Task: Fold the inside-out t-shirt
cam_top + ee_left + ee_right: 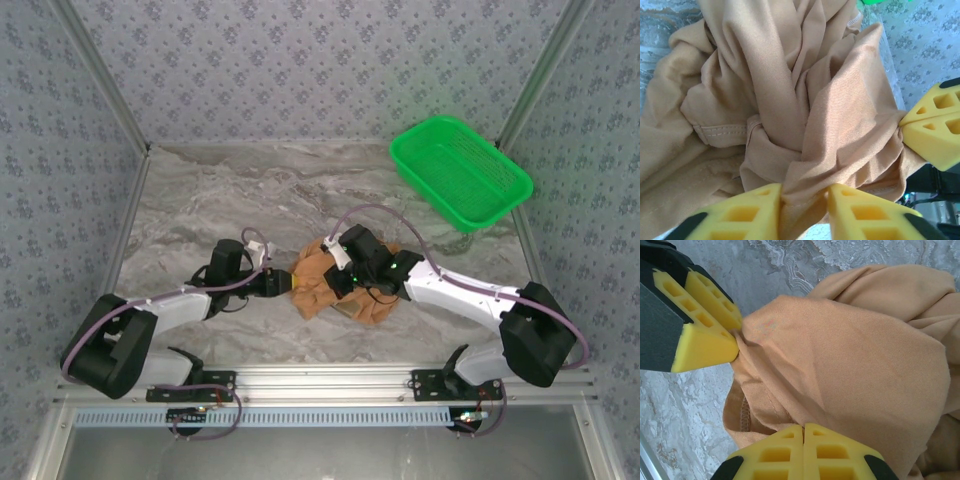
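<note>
— what have the jaws got hold of?
— left gripper (804,195): yellow fingers clamped on a bunched fold of the inside-out t-shirt (312,290), cloth squeezed up between them. right gripper (804,427): fingers pressed flat together. the left wrist camera shows fabric drawn to a point at their tips, so it seems to be pinching a thin edge, though the contact itself is hard to make out.
— how close are the two?
— just beside each other, both on the same raised ridge of orange-tan cloth.
— and the rest of the shirt?
— a crumpled heap on the marble table (250,190), near the front and between the two arms, a stitched hem (720,132) showing among the folds. the green basket (460,172) sits well apart at the far right.
</note>
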Available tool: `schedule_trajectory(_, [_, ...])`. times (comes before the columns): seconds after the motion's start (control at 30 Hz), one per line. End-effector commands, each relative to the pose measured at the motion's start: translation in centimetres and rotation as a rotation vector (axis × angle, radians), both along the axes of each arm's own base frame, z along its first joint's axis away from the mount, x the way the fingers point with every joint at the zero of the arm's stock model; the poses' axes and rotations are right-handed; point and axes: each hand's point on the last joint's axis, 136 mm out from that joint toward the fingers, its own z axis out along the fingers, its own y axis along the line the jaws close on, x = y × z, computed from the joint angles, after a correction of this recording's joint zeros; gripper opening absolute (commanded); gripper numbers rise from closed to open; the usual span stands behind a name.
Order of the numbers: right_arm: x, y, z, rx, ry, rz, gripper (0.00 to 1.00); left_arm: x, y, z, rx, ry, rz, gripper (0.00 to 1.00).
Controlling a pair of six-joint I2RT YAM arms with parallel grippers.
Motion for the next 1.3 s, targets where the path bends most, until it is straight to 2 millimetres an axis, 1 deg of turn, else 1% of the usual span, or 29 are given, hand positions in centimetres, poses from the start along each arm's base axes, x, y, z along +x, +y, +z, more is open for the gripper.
schedule_trajectory(0.0, [1.0,0.0,1.8,0.025,-0.044,-0.033,0.00,-0.1,-0.5,1.2,-0.034,-0.032,-0.027,0.19])
schedule_trajectory(0.07, [1.1,0.1,2.0,0.028,-0.049,-0.037,0.00,0.0,-0.4,1.8,-0.035,-0.035,-0.019,0.12])
schedule_trajectory(0.13, [1.2,0.2,2.4,0.035,-0.051,-0.039,0.00,0.3,0.0,3.1,-0.035,-0.049,0.004,0.00])
schedule_trajectory(0.23, [1.4,1.2,4.1,0.073,-0.056,-0.019,0.00,1.4,1.4,6.2,-0.027,-0.084,0.086,0.00])
schedule_trajectory(0.27, [1.1,1.8,4.7,0.096,-0.036,0.001,0.04,1.7,2.1,7.6,-0.026,-0.108,0.122,0.00])
schedule_trajectory(0.3, [1.0,2.2,5.5,0.112,-0.026,0.017,0.10,2.1,3.0,9.0,-0.022,-0.129,0.162,0.00])
schedule_trajectory(0.37, [0.8,2.4,6.6,0.120,-0.015,0.034,0.20,2.8,4.8,10.9,0.004,-0.162,0.242,0.00])
schedule_trajectory(0.43, [0.7,1.5,7.3,0.114,-0.014,0.016,0.30,3.1,6.1,11.8,0.036,-0.172,0.289,0.00])
schedule_trajectory(0.47, [0.7,0.6,7.5,0.110,-0.008,-0.005,0.34,3.2,6.6,12.0,0.047,-0.168,0.300,0.00])
schedule_trajectory(0.5, [0.9,-0.5,7.6,0.103,-0.001,-0.033,0.41,3.3,7.0,12.1,0.058,-0.162,0.311,0.00])
schedule_trajectory(0.53, [1.2,-1.6,7.5,0.095,0.003,-0.073,0.44,3.4,7.2,12.0,0.063,-0.152,0.318,0.00])
schedule_trajectory(0.57, [1.7,-3.1,7.1,0.081,0.015,-0.133,0.47,3.5,7.3,11.9,0.064,-0.143,0.325,0.00])
schedule_trajectory(0.63, [3.0,-6.2,5.9,0.028,0.035,-0.269,0.50,3.7,7.5,11.7,0.064,-0.124,0.336,0.00])
schedule_trajectory(0.7, [4.3,-9.4,3.9,-0.056,0.058,-0.405,0.51,3.7,7.5,11.5,0.063,-0.116,0.340,0.00])
schedule_trajectory(0.77, [5.1,-11.1,2.4,-0.102,0.073,-0.466,0.51,3.7,7.8,11.4,0.069,-0.107,0.354,0.00])
schedule_trajectory(0.83, [5.9,-11.7,1.2,-0.126,0.083,-0.495,0.52,3.7,8.2,11.5,0.069,-0.105,0.368,0.00])
schedule_trajectory(0.97, [7.8,-10.7,-0.8,-0.167,0.074,-0.468,0.53,3.7,8.9,11.7,0.077,-0.100,0.394,0.00])
schedule_trajectory(1.03, [8.1,-9.9,-1.8,-0.192,0.080,-0.441,0.55,3.8,9.2,11.6,0.083,-0.095,0.404,0.00])
schedule_trajectory(1.1, [8.5,-9.6,-2.5,-0.232,0.065,-0.426,0.56,3.8,9.3,11.6,0.081,-0.095,0.407,0.00])
schedule_trajectory(1.27, [9.5,-10.1,-4.5,-0.360,0.047,-0.414,0.57,3.9,9.4,12.0,0.076,-0.101,0.405,0.00])
